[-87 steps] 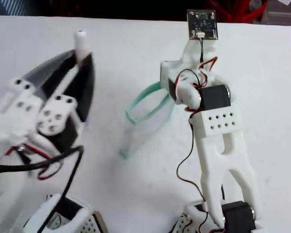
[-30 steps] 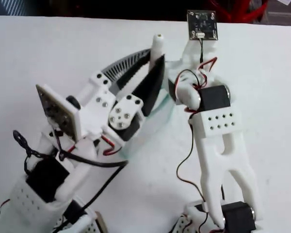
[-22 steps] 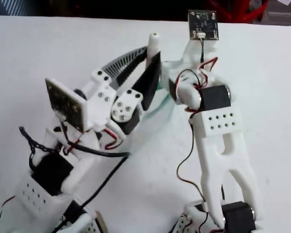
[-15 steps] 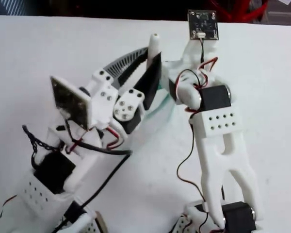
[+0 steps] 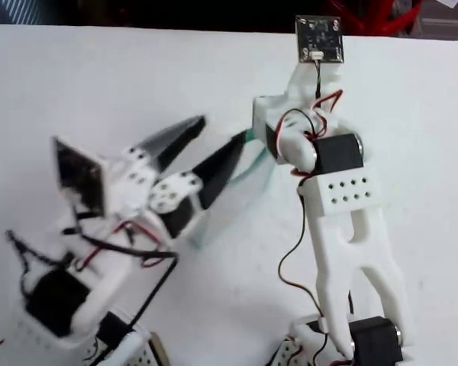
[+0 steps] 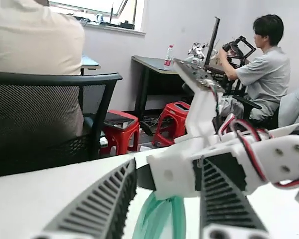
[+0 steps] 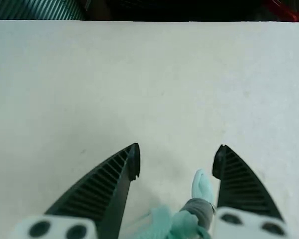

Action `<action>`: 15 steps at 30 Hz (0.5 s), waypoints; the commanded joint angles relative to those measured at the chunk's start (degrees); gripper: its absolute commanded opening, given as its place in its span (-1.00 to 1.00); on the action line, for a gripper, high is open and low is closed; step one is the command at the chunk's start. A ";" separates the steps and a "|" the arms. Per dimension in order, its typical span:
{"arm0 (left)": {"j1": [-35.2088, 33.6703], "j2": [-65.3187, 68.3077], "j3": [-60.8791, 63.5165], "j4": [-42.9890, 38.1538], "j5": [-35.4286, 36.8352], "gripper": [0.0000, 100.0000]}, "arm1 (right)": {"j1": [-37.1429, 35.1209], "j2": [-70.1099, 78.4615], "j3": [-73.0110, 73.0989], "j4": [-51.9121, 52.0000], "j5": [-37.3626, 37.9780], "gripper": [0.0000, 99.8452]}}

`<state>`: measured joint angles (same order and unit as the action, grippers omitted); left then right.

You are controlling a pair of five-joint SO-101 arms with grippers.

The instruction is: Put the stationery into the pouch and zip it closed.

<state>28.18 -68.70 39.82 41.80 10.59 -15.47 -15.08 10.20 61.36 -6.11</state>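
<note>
The clear pouch (image 5: 258, 164) with a teal rim lies on the white table between the two arms, partly under them. My left gripper (image 5: 223, 130) hovers over the pouch's mouth end, open, its black fingers spread with nothing held. In the left wrist view the teal rim (image 6: 162, 219) sits low between the fingers (image 6: 104, 199). My right gripper (image 7: 177, 159) is open; a teal end of the pouch (image 7: 202, 186) and a grey piece lie close against one finger. From above, the right arm's body (image 5: 313, 152) covers its fingers.
The right arm's wrist camera board (image 5: 318, 38) stands near the table's far edge. Bare white table (image 5: 99, 76) stretches to the far left and far right. The left arm's cables (image 5: 130, 236) trail at the near left. Chairs and red stools stand behind the table.
The left gripper carried a white stick from the left to the pouch. It has now opened, lowered and drawn back to the near left, with no stick between its fingers. The right arm stayed still.
</note>
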 commanded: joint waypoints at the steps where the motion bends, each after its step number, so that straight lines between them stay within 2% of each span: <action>1: -2.68 -4.35 -2.46 6.51 0.88 -0.57 | 0.48 1.10 2.81 -0.04 -0.09 -0.52; 5: -3.30 -7.60 -0.79 11.69 -3.52 -0.57 | 0.48 1.10 2.81 -0.04 -0.09 -0.52; 9: -4.00 -12.44 5.27 15.30 -4.92 -0.57 | 0.57 1.10 2.81 -0.04 -0.09 -0.52; 15: -4.26 -18.68 24.44 5.98 -5.19 -0.51 | 0.57 0.40 1.93 0.40 0.00 -0.52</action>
<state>24.22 -85.76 56.26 51.82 6.37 -15.47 -15.08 10.20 61.36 -6.11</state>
